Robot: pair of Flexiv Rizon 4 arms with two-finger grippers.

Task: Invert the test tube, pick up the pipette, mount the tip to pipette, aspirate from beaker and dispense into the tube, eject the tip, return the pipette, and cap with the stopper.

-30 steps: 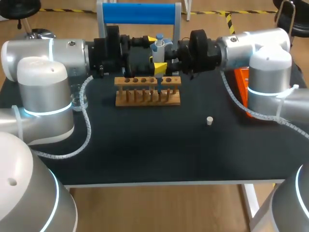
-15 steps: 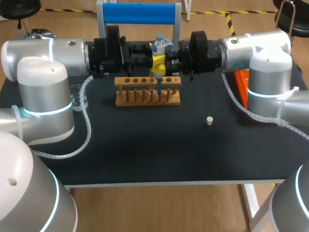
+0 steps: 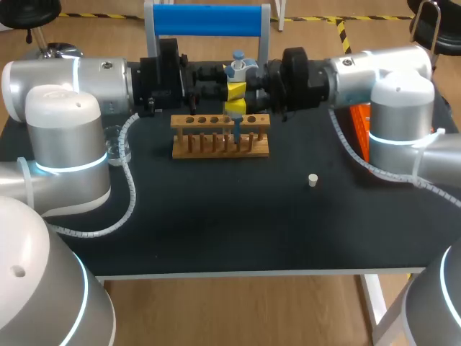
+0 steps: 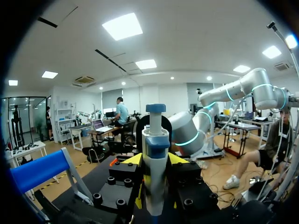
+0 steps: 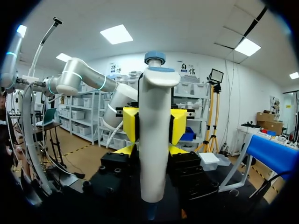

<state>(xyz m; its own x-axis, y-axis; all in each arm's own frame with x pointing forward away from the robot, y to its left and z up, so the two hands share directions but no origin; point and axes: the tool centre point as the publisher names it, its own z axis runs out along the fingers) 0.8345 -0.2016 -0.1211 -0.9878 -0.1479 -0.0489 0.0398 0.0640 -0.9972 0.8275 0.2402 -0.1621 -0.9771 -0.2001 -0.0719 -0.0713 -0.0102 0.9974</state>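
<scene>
Holding upright pipette (image 3: 236, 71) over wooden rack (image 3: 216, 145), left claw (image 4: 154, 161), right claw (image 5: 154, 125) opposite

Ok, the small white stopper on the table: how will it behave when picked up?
The stopper looks tiny compared with the wooden rack, so it is probably very light and easily nudged. It seems round-sided, so it may roll if tipped over.

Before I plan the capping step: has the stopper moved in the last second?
No. The stopper keeps its spot right of the wooden rack.
</scene>
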